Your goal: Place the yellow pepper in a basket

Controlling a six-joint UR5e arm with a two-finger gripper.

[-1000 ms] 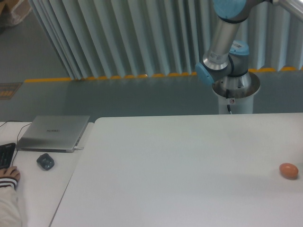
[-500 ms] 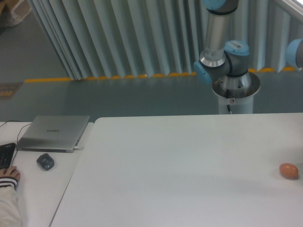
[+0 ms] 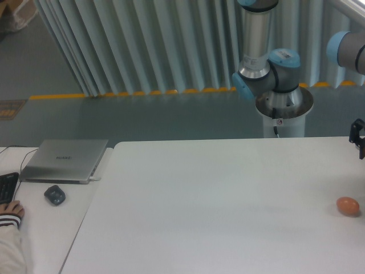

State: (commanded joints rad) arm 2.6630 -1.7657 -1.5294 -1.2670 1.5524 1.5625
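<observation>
- Fixed camera, only view; white table (image 3: 217,200) across lower frame, bare over most of its top
- Arm base (image 3: 283,111) standing behind far table edge, right of centre; grey upright link (image 3: 255,40) rising out of top of frame, blue-capped joints at its foot
- Second blue-capped joint (image 3: 348,51) entering at upper right edge
- Gripper (image 3: 359,137) only just in view at right edge, a dark part cut off by the frame, above far right of table; open or closed cannot be told; nothing seen in it
- Pepper not in view anywhere; basket not in view either
- Small orange-brown egg shape (image 3: 348,205) lying on table near right edge, below gripper and apart from it
- Closed grey laptop (image 3: 64,160) on separate white desk at left, just beside table's left edge
- Dark mouse (image 3: 55,195) in front of laptop, near it, not touching
- Keyboard corner (image 3: 7,187) at far left edge
- Person's hand (image 3: 10,212) in striped cuff resting at left edge, just below keyboard
- Grey ribbed curtain (image 3: 154,45) behind; yellow floor stripe (image 3: 114,93) along its foot
</observation>
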